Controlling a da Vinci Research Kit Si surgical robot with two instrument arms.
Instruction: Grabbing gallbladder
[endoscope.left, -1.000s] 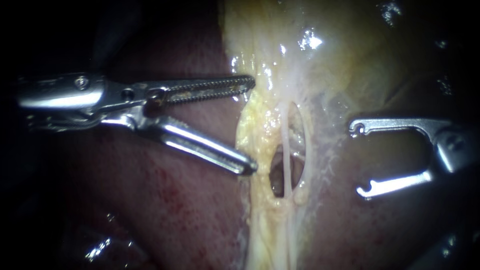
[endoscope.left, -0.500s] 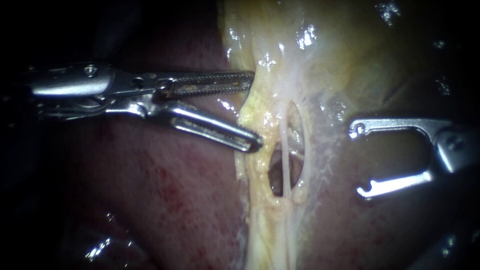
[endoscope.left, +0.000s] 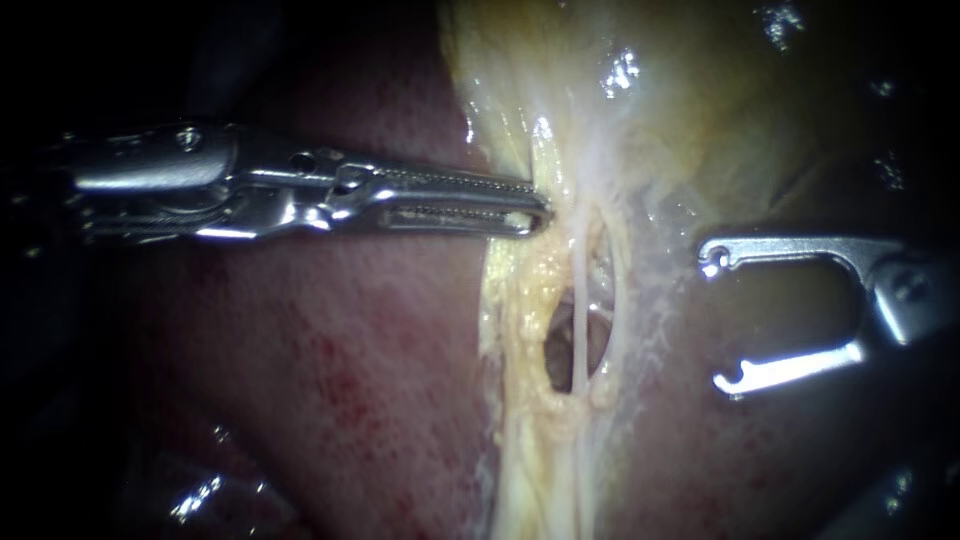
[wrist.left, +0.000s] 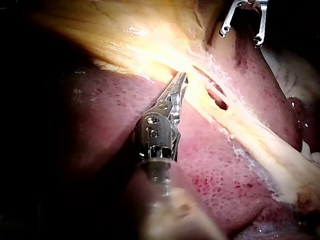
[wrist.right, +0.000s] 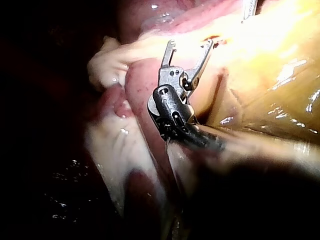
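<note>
left tool (endoscope.left: 538, 207) pinching gallbladder (endoscope.left: 660, 110), shaft cut off

- The left instrument (endoscope.left: 535, 208) is cut off by the endoscope view's left edge; in its own wrist view the shaft is a blur close to the camera.
- How much of the gallbladder (endoscope.left: 680, 90) its end effector pinches is too small to tell.
- The right instrument (endoscope.left: 722, 320) is cut off at the right edge.
- The gallbladder runs out past the top edge.

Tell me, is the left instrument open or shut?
Shut on the gallbladder: the left instrument pinches its yellow edge, both toothed halves lying nearly together.
</note>
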